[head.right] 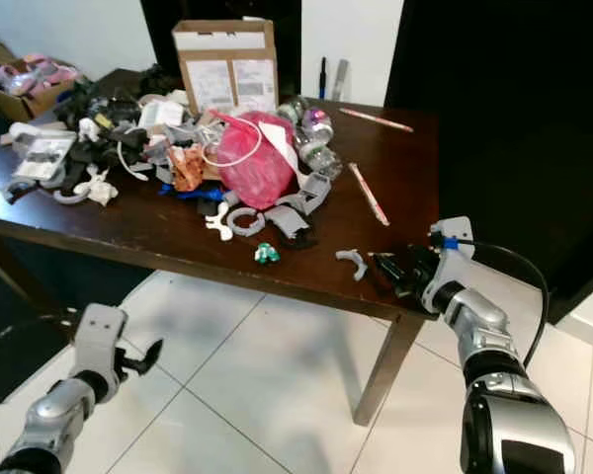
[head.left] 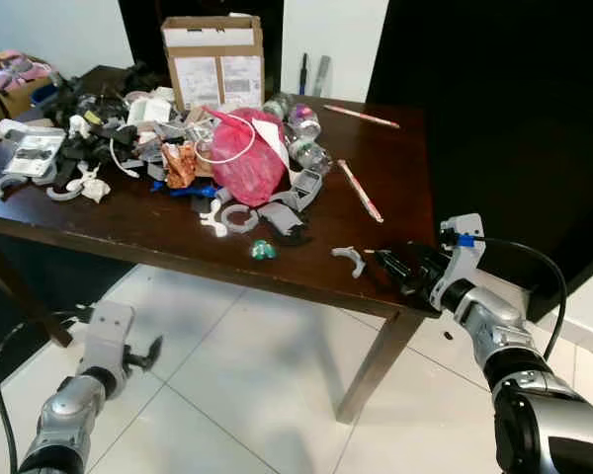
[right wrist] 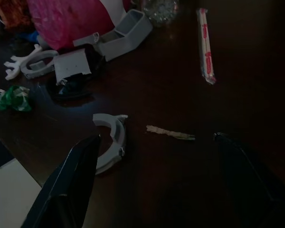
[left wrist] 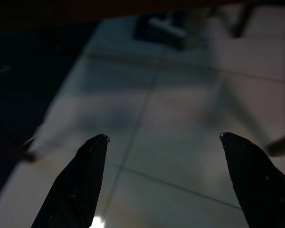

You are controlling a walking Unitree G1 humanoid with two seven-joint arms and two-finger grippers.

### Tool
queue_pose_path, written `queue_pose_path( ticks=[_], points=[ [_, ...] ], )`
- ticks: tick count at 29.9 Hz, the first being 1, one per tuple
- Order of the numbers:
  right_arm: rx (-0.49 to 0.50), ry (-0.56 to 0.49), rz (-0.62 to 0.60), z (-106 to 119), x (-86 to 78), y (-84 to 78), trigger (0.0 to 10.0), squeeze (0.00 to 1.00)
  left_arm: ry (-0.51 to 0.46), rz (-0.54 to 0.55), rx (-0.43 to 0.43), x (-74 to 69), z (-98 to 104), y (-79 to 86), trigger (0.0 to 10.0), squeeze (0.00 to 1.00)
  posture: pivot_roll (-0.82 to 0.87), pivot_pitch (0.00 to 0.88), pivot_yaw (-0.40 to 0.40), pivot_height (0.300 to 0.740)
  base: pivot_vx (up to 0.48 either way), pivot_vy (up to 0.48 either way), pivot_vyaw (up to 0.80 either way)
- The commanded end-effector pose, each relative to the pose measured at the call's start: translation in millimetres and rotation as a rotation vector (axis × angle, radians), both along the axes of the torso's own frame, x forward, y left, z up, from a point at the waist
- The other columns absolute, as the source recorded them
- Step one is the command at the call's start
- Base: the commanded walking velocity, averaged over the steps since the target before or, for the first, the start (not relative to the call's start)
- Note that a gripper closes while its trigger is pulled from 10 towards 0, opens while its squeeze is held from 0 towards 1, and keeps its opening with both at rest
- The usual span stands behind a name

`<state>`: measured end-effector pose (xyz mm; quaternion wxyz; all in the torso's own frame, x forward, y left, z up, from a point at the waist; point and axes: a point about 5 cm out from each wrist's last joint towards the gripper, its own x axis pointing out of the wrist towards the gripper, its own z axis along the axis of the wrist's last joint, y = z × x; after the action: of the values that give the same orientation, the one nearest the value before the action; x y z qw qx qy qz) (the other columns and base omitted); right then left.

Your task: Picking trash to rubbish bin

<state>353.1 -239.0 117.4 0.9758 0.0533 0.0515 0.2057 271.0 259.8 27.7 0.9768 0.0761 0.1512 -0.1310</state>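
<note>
The right gripper (head.left: 403,269) hovers with jaws apart above a thin scrap (right wrist: 170,132), perhaps paper, on the table (head.left: 395,168). The left gripper (left wrist: 164,142) hangs spread over floor tiles (left wrist: 180,118).

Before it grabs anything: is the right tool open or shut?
Open. In the right wrist view the right tool has its two black fingers spread wide apart over the table, holding nothing.

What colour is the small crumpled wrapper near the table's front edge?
Green, with some white; the crumpled wrapper shows best in the right wrist view.
</note>
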Motion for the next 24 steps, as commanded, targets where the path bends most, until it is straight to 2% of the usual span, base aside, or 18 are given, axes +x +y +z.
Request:
queue_pose_path(
  ticks=[1, 2, 3, 4, 5, 6, 9, 10, 11, 13, 14, 15, 17, 18, 19, 24],
  points=[
    [-0.018, 0.033, 0.009, -7, -2.0, 2.1, 10.0, 0.0, -0.015, -0.063, -0.046, -2.4, 8, 4.3, 10.0, 0.0, 0.17, 0.114, -0.022, 0.74, 0.0, 0.0, 0.0],
    [-0.022, 0.038, 0.016, -8, -2.1, 4.5, 10.0, 0.0, -0.045, -0.114, -0.126, -0.5, 19, 2.5, 10.0, 0.0, 0.17, 0.115, -0.024, 0.74, 0.0, 0.0, 0.0],
    [-0.022, 0.038, 0.016, -8, -2.1, 4.5, 10.0, 0.0, -0.045, -0.114, -0.126, -0.5, 19, 2.5, 10.0, 0.0, 0.17, 0.115, -0.024, 0.74, 0.0, 0.0, 0.0],
    [-0.025, 0.042, 0.032, -9, -1.4, 9.3, 10.0, 0.0, -0.089, -0.277, -0.275, -2.4, 41, -7.1, 10.0, 0.0, 0.17, 0.113, -0.026, 0.74, 0.0, 0.0, 0.0],
    [-0.025, 0.042, 0.043, -9, -0.6, 12.2, 10.0, 0.0, -0.105, -0.375, -0.342, -5.7, 55, -14.6, 10.0, 0.0, 0.17, 0.113, -0.027, 0.74, 0.0, 0.0, 0.0],
    [-0.025, 0.042, 0.043, -9, -0.6, 12.2, 10.0, 0.0, -0.105, -0.375, -0.342, -5.7, 55, -14.6, 10.0, 0.0, 0.17, 0.113, -0.027, 0.74, 0.0, 0.0, 0.0],
    [-0.022, 0.044, 0.074, -9, 1.4, 20.4, 10.0, 0.0, -0.104, -0.591, -0.399, -18.1, 78, -31.7, 10.0, 0.0, 0.18, 0.109, -0.029, 0.74, 0.0, 0.0, 0.0],
    [-0.022, 0.044, 0.074, -9, 1.4, 20.4, 10.0, 0.0, -0.104, -0.591, -0.399, -18.1, 78, -31.7, 10.0, 0.0, 0.18, 0.109, -0.029, 0.74, 0.0, 0.0, 0.0],
    [-0.02, 0.055, 0.098, -11, 1.4, 25.8, 10.0, 0.0, -0.095, -0.64, -0.411, -21.8, 83, -34.9, 10.0, 0.0, 0.17, 0.106, -0.03, 0.74, 0.0, 0.0, 0.0],
    [-0.02, 0.055, 0.098, -11, 1.4, 25.8, 10.0, 0.0, -0.095, -0.64, -0.411, -21.8, 83, -34.9, 10.0, 0.0, 0.17, 0.106, -0.03, 0.74, 0.0, 0.0, 0.0],
    [-0.027, 0.068, 0.148, -15, 0.6, 36.2, 10.0, 0.0, -0.081, -0.709, -0.435, -28.0, 88, -39.3, 10.0, 0.0, 0.18, 0.107, -0.031, 0.74, 0.0, 0.0, 0.0],
    [-0.027, 0.068, 0.148, -15, 0.6, 36.2, 10.0, 0.0, -0.081, -0.709, -0.435, -28.0, 88, -39.3, 10.0, 0.0, 0.18, 0.107, -0.031, 0.74, 0.0, 0.0, 0.0],
    [-0.021, 0.085, 0.227, -21, -0.6, 58.5, 10.0, 0.0, -0.099, -0.769, -0.469, -33.7, 99, -42.7, 10.0, 0.0, 0.18, 0.107, -0.034, 0.74, 0.0, 0.0, 0.0],
    [-0.021, 0.085, 0.227, -21, -0.6, 58.5, 10.0, 0.0, -0.099, -0.769, -0.469, -33.7, 99, -42.7, 10.0, 0.0, 0.18, 0.107, -0.034, 0.74, 0.0, 0.0, 0.0],
    [-0.005, 0.09, 0.232, -23, 0.5, 67.4, 10.0, 0.0, -0.078, -0.791, -0.481, -40.2, 102, -42.4, 10.0, 0.0, 0.19, 0.109, -0.035, 0.74, 0.0, 0.0, 0.0],
    [0.011, 0.097, 0.18, -21, 3.7, 67.3, 10.0, 0.0, -0.027, -0.795, -0.502, -50.0, 103, -42.2, 10.0, 0.0, 0.19, 0.115, -0.038, 0.74, 0.0, 0.0, 0.0]
  ],
)
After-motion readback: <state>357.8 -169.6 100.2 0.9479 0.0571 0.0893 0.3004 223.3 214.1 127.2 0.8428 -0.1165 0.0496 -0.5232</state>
